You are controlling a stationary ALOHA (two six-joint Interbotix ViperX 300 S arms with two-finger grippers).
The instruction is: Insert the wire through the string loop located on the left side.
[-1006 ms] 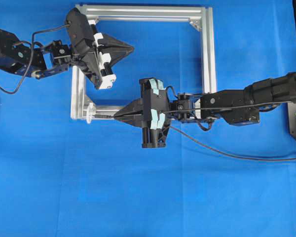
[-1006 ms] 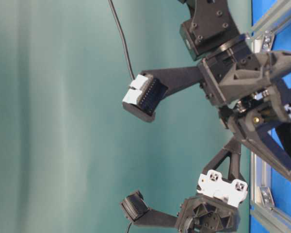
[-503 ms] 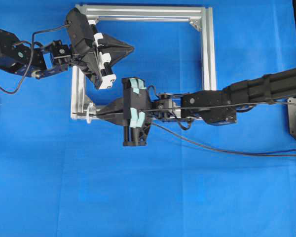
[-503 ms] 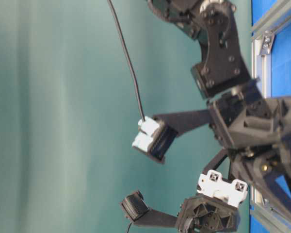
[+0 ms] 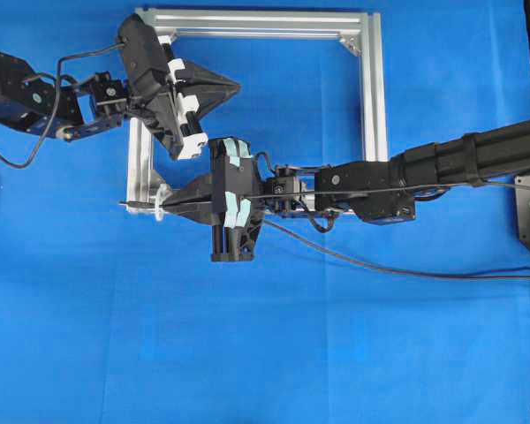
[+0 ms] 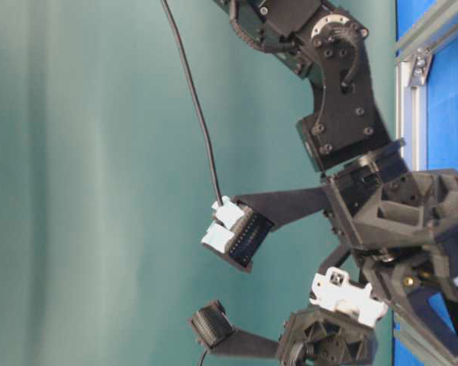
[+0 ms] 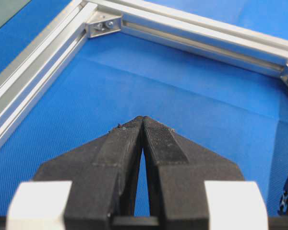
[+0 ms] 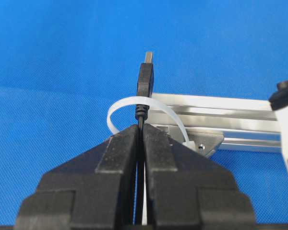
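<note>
The right gripper, clamped on the wire, holds its plug straight ahead through the string loop at the frame's left corner, the plug's long axis aligned with the gripper. The left gripper, jaws together and empty, hovers well apart above the blue tabletop.

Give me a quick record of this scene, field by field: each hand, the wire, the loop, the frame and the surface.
right hand: shut on the wire, just behind the plug
wire: plug tip has passed through the loop, pointing away from the hand
loop: whitish band at the frame's corner, arching around the plug
left hand: shut, empty, over the frame's inside
frame: silver, rectangular, lying flat
surface: blue cloth
</note>
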